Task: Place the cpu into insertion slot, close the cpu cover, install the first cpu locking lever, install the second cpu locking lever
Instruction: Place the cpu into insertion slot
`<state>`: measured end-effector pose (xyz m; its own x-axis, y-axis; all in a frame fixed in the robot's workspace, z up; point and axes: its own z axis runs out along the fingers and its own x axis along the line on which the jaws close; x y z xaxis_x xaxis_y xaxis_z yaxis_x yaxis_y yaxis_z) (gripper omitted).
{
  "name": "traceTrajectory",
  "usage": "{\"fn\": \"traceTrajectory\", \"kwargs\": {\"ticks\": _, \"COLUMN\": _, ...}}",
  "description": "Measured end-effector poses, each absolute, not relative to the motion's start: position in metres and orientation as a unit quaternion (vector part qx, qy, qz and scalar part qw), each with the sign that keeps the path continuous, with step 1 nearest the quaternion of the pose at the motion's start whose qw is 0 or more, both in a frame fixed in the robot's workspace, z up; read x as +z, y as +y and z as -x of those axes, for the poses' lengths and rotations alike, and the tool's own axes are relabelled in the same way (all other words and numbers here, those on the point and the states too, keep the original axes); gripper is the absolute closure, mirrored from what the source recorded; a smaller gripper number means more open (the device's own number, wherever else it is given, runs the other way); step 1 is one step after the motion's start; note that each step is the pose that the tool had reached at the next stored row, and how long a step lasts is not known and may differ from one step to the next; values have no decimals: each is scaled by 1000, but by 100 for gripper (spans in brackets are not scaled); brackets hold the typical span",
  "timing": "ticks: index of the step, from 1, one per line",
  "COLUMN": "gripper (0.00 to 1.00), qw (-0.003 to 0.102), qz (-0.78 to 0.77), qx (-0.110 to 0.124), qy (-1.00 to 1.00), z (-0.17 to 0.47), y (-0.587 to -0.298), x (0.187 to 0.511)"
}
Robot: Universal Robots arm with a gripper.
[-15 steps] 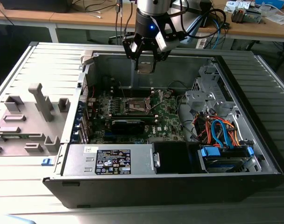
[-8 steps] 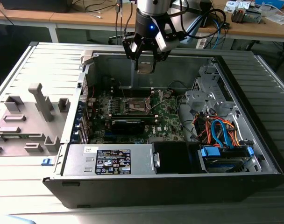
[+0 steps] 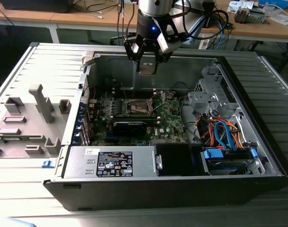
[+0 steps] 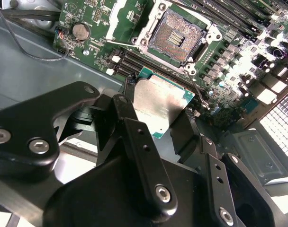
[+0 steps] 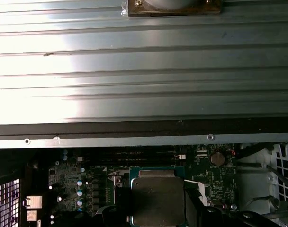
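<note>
Bright overhead light; harsh glare on ribbed panel [image 5: 111,61]; case [image 3: 148,189] interior shadowed; mild softness.

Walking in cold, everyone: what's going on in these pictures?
A robot arm's gripper holds the cpu by its edges, raised over an open computer case. On the motherboard below, the slot lies open and empty, with its contacts showing. The cpu is not yet in it.
</note>
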<state>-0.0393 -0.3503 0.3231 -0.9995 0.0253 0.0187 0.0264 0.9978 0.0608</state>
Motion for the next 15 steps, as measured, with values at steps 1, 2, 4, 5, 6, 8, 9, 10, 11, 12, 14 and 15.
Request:
{"fn": "traceTrajectory", "kwargs": {"ticks": 1, "gripper": 45, "qw": 9, "qz": 13, "qx": -31, "qy": -999, "z": 39, "y": -350, "x": 323}}
{"fn": "traceTrajectory", "kwargs": {"ticks": 2, "gripper": 45, "qw": 9, "qz": 13, "qx": -31, "qy": -999, "z": 39, "y": -350, "x": 323}}
{"fn": "traceTrajectory", "kwargs": {"ticks": 4, "gripper": 45, "qw": 9, "qz": 13, "qx": -31, "qy": -999, "z": 39, "y": -350, "x": 323}}
{"fn": "traceTrajectory", "kwargs": {"ticks": 5, "gripper": 45, "qw": 9, "qz": 13, "qx": -31, "qy": -999, "z": 39, "y": -350, "x": 322}}
{"fn": "traceTrajectory", "kwargs": {"ticks": 6, "gripper": 45, "qw": 9, "qz": 13, "qx": -31, "qy": -999, "z": 39, "y": -350, "x": 322}}
{"fn": "traceTrajectory", "kwargs": {"ticks": 8, "gripper": 45, "qw": 9, "qz": 13, "qx": -31, "qy": -999, "z": 39, "y": -351, "x": 322}}
{"fn": "traceTrajectory", "kwargs": {"ticks": 9, "gripper": 45, "qw": 9, "qz": 13, "qx": -31, "qy": -999, "z": 40, "y": -351, "x": 322}}
{"fn": "traceTrajectory", "kwargs": {"ticks": 10, "gripper": 45, "qw": 9, "qz": 13, "qx": -30, "qy": -999, "z": 40, "y": -352, "x": 322}}
{"fn": "traceTrajectory", "kwargs": {"ticks": 11, "gripper": 45, "qw": 9, "qz": 13, "qx": -30, "qy": -999, "z": 40, "y": -353, "x": 321}}
{"fn": "traceTrajectory", "kwargs": {"ticks": 12, "gripper": 45, "qw": 9, "qz": 13, "qx": -30, "qy": -999, "z": 40, "y": -354, "x": 321}}
{"fn": "traceTrajectory", "kwargs": {"ticks": 14, "gripper": 45, "qw": 9, "qz": 13, "qx": -30, "qy": -999, "z": 40, "y": -355, "x": 321}}
{"fn": "traceTrajectory", "kwargs": {"ticks": 15, "gripper": 45, "qw": 9, "qz": 13, "qx": -30, "qy": -999, "z": 40, "y": -356, "x": 321}}
